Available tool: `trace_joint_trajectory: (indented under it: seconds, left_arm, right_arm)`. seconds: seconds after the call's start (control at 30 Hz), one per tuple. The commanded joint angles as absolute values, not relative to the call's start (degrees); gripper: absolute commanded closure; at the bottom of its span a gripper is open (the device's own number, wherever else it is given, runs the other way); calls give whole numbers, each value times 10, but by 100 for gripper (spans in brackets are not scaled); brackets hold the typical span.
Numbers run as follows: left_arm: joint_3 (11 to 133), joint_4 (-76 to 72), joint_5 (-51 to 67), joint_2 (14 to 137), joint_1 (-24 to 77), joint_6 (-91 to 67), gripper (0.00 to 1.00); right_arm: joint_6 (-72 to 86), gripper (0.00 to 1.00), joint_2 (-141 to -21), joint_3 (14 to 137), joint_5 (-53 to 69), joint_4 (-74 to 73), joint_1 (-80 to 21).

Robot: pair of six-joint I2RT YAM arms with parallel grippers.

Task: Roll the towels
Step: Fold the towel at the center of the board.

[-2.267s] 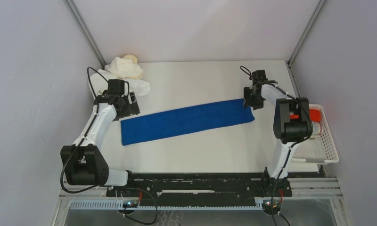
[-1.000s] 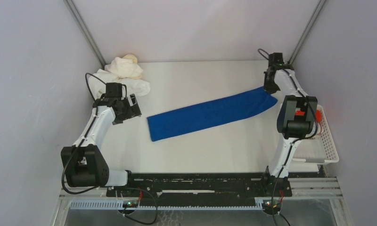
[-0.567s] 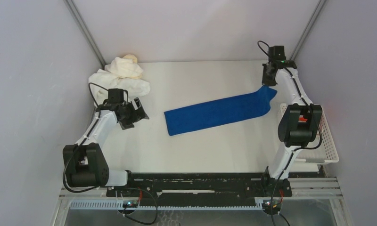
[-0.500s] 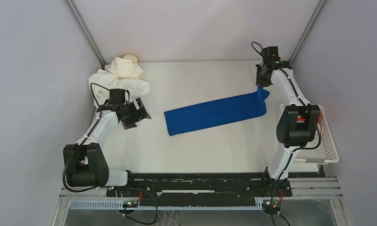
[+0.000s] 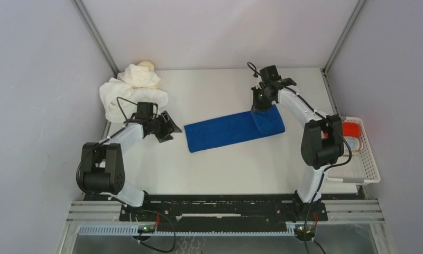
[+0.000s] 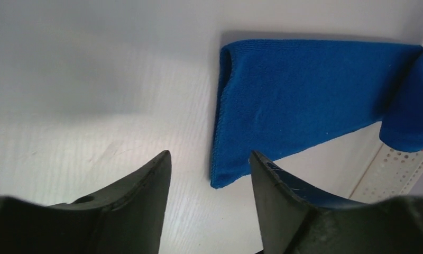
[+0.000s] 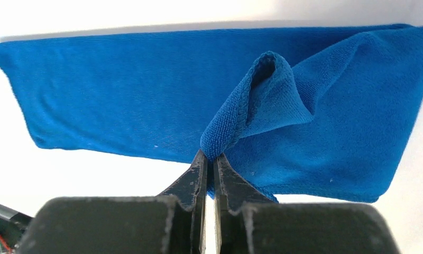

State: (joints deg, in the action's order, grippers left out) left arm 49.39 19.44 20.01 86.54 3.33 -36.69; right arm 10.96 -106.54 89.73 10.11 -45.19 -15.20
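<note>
A royal blue towel (image 5: 225,130) lies as a long strip across the middle of the table, its right end folded back over itself. My right gripper (image 5: 258,107) is shut on the edge of that folded end (image 7: 262,114), holding it above the strip. My left gripper (image 5: 169,128) hovers just left of the strip's left end (image 6: 236,153), jaws apart with nothing between them. A heap of white and cream towels (image 5: 134,87) sits at the back left corner.
A white slatted basket (image 5: 365,159) with a red item (image 5: 350,128) inside stands off the table's right edge. Grey walls close in on the table at left, back and right.
The right gripper carried the towel's right end up, then left and back over the strip, folding it. The left arm swung right toward the towel's left end, its jaws narrowing.
</note>
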Motion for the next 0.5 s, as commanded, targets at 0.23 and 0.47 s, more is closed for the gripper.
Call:
trace_joint_trajectory:
  seconds: [0.23, 0.47]
  left_arm:
    - [466, 23, 267, 925, 75, -438, 68]
    - [436, -34, 280, 966, 76, -454, 77]
  right_arm:
    - [161, 100, -1054, 897, 168, -382, -203]
    - [170, 100, -1067, 911, 177, -377, -222]
